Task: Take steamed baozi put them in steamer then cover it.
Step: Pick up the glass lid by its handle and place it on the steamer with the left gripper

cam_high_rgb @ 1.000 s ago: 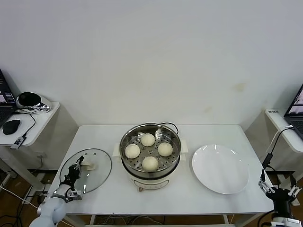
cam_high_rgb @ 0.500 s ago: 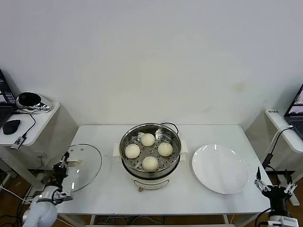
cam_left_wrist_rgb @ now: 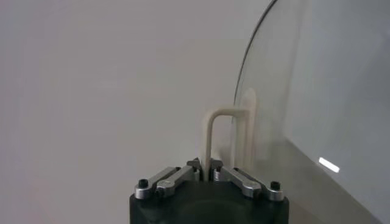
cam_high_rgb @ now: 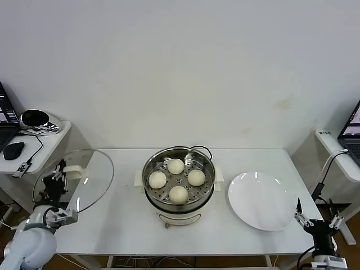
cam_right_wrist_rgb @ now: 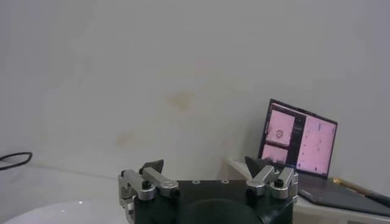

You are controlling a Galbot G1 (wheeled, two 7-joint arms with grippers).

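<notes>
Sitting in the open steamer (cam_high_rgb: 179, 183) at table centre are four steamed baozi (cam_high_rgb: 176, 166) on the perforated tray, w/ no lid on top. The cover (cam_high_rgb: 79, 179) is tilted up on edge past the table's left end, its cream handle (cam_left_wrist_rgb: 218, 135) clenched by the left gripper (cam_high_rgb: 56, 179). A white plate (cam_high_rgb: 261, 201) lies right of the steamer; the right gripper (cam_high_rgb: 315, 225) hangs off the table's front-right corner, jaws spread, holding nothing.
</notes>
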